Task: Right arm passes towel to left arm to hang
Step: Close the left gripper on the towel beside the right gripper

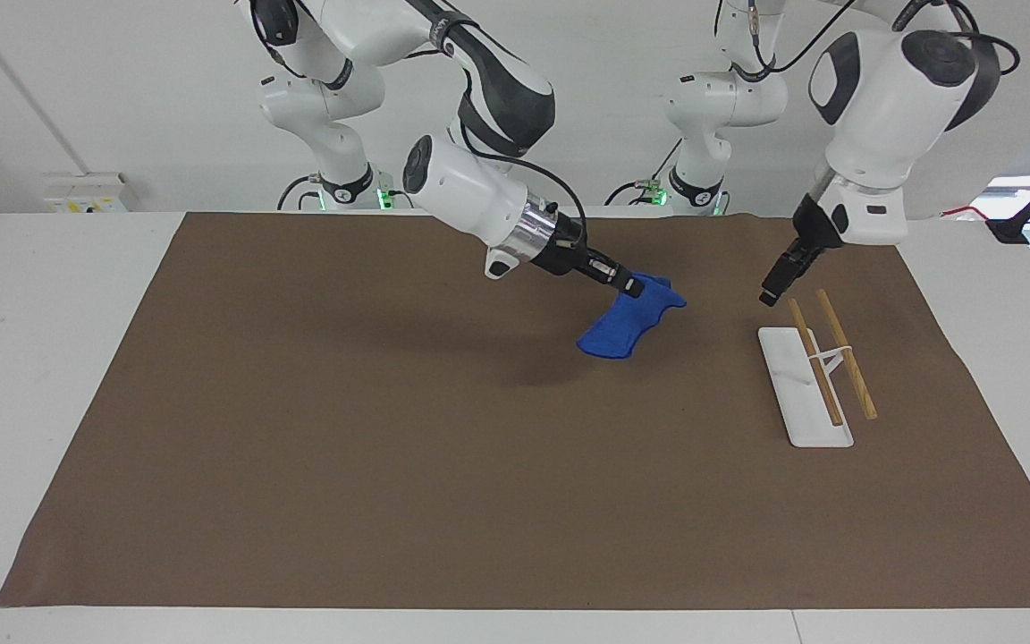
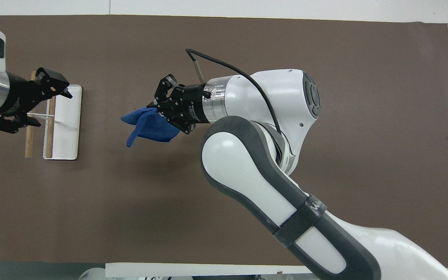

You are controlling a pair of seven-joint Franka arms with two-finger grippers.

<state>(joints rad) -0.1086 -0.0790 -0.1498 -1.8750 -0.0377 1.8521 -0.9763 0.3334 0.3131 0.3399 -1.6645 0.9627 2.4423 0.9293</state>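
My right gripper (image 1: 629, 288) is shut on one edge of the blue towel (image 1: 624, 326) and holds it in the air over the brown mat, between the table's middle and the rack. The towel hangs crumpled below the fingers; it also shows in the overhead view (image 2: 150, 127), beside the right gripper (image 2: 157, 112). My left gripper (image 1: 771, 295) is open and empty, pointing down over the rack, apart from the towel. In the overhead view the left gripper (image 2: 52, 109) covers part of the rack.
The rack has a white base (image 1: 803, 402) and two raised wooden rods (image 1: 848, 356), and stands toward the left arm's end of the table; it also shows in the overhead view (image 2: 67, 132). A brown mat (image 1: 300, 447) covers the table.
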